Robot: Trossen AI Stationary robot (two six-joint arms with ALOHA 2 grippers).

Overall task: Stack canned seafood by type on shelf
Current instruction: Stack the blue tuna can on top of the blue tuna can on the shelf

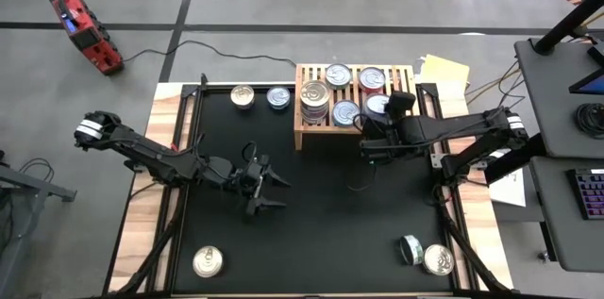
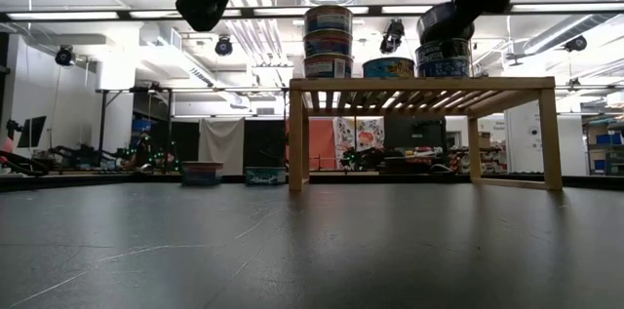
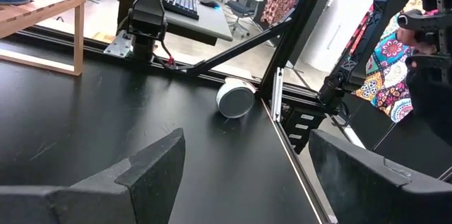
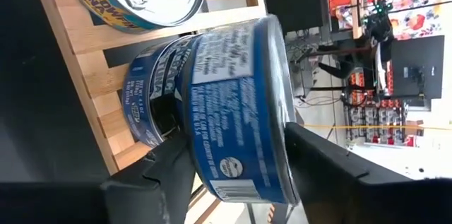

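The shelf [image 1: 304,127] stands at the far edge of the black mat [image 1: 311,224], a bit to the right of the middle. On its slats I count a stack of three tins [image 1: 314,101] at the left front, with approx. four more tins beside and behind it, e.g. one silver lid [image 1: 339,75] at the back.

The right gripper [image 1: 381,113] is over the right front part of the shelf. In the right wrist view its fingers stand on both sides of a blue tin [image 4: 244,107], which sits tilted on top of another blue tin [image 4: 152,100] on the wood. The jaws look a little apart from the tin's sides, but if they touch it or not, I cannot tell. The low view shows this tin [image 2: 444,21] slanted on the lower one, w/ the gripper just above.

The left gripper [image 1: 269,189] hovers over the middle of the mat, jaws wide apart, nothing between them. Its wrist view looks towards a tin lying on its side [image 3: 235,98] near the mat's edge.

Other tins wait on the mat: two just left of the shelf, a gold one [image 1: 243,97] and a blue one [image 1: 278,98]; one at the near left corner [image 1: 208,262]; two at the near right corner [image 1: 425,254].
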